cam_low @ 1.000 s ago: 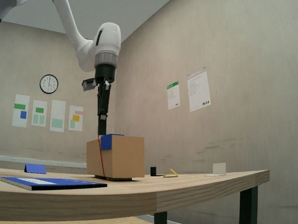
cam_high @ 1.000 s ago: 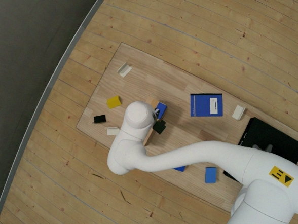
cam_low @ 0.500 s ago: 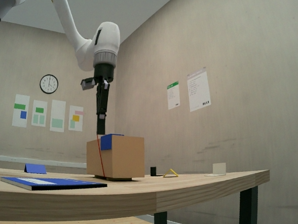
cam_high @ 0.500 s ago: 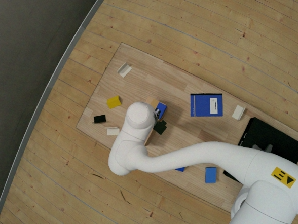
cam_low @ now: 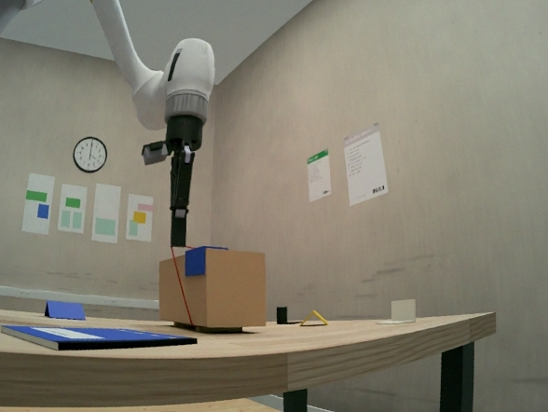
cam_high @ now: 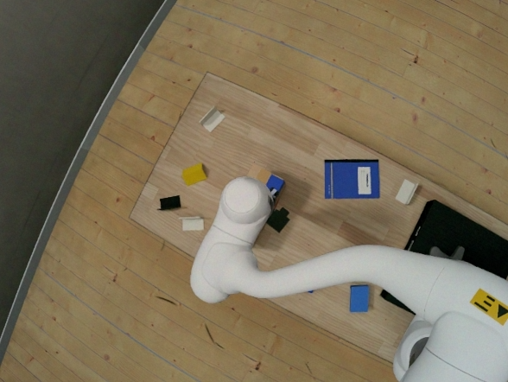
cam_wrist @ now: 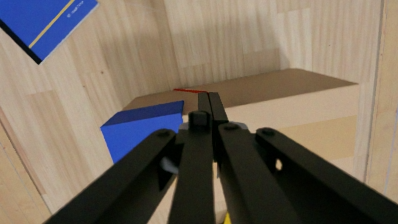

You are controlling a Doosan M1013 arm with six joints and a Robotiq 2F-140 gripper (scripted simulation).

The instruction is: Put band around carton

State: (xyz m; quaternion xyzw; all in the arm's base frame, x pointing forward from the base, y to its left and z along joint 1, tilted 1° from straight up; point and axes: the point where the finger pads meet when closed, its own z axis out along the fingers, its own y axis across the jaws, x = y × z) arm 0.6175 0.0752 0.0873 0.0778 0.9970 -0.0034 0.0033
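The brown carton (cam_low: 214,289) stands on the table, with a thin dark piece under its base (cam_low: 210,328). A blue corner guard (cam_low: 196,260) sits on its top near corner. The thin red band (cam_low: 182,286) runs slanted up the carton's side, from the base to my fingertips. My gripper (cam_low: 177,242) points straight down just above the top edge beside the guard, shut on the band and holding it slightly off the carton. The wrist view shows the fingertips (cam_wrist: 210,97) pinched at the red band (cam_wrist: 189,90), with the guard (cam_wrist: 142,129) to the left. In the overhead view the arm hides most of the carton (cam_high: 261,175).
A blue notebook (cam_high: 352,179) lies right of the carton. Loose guards lie around: yellow (cam_high: 193,174), black (cam_high: 169,202), white (cam_high: 212,118) (cam_high: 192,223) (cam_high: 406,191) and blue (cam_high: 359,298). A black tray (cam_high: 462,242) sits at the right edge.
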